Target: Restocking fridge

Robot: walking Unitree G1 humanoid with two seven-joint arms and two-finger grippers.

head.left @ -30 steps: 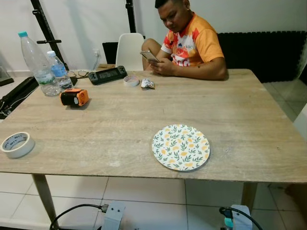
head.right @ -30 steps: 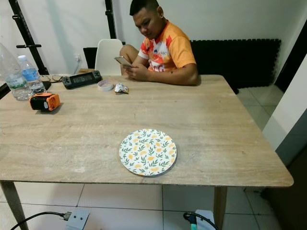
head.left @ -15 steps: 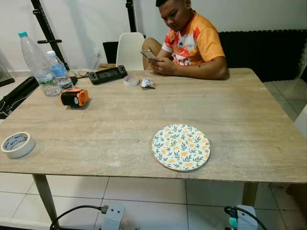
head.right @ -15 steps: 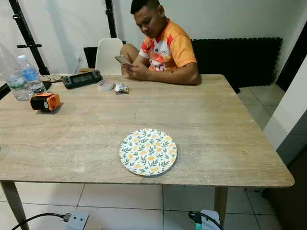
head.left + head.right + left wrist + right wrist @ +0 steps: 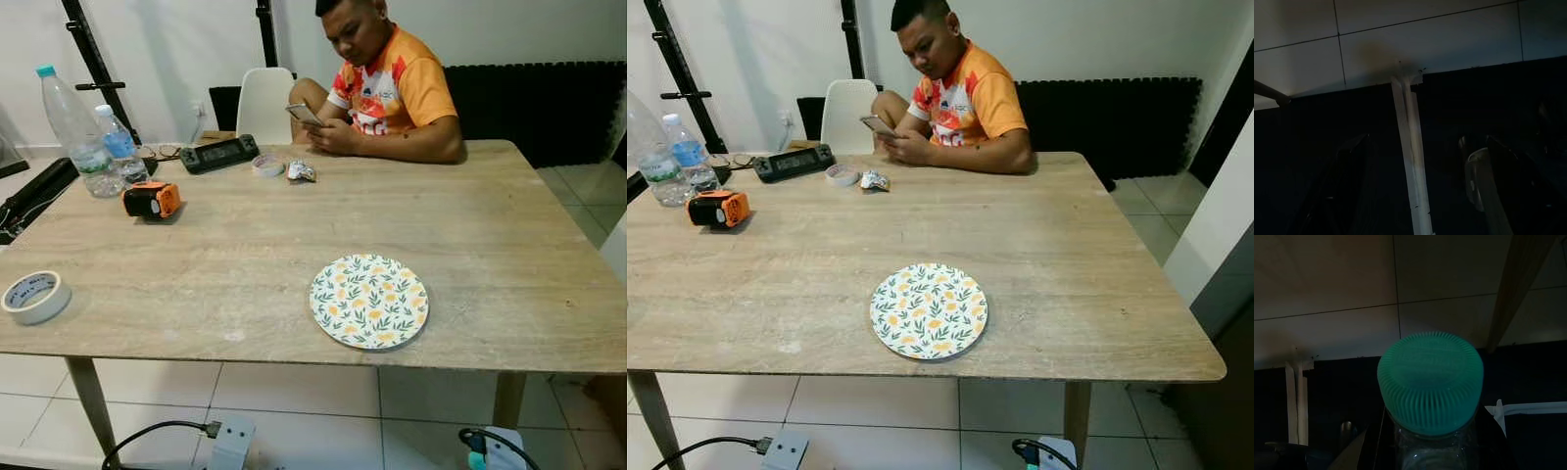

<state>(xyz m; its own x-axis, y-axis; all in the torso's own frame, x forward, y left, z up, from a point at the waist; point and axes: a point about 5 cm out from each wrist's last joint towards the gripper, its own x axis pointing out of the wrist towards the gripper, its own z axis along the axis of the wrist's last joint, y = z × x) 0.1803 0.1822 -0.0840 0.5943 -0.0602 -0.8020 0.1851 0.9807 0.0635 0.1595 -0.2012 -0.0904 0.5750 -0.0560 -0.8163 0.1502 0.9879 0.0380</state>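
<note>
The jar (image 5: 1430,396), clear glass with a ribbed green lid (image 5: 1430,379), sits upright in the right gripper (image 5: 1425,450), low below the table (image 5: 490,245) edge; its contents cannot be made out. That gripper's fingers close on the jar. The left gripper (image 5: 1420,196) hangs in shade over floor tiles, fingers parted and holding nothing. On the table, a floral plate (image 5: 369,301) lies bare near 6 o'clock; two water bottles (image 5: 93,132) stand at 10 o'clock, tape (image 5: 34,296) at 8. A person (image 5: 392,88) sits at 12.

Right end effector (image 5: 1425,450) clamped around green-capped bottle (image 5: 1430,382).
</note>
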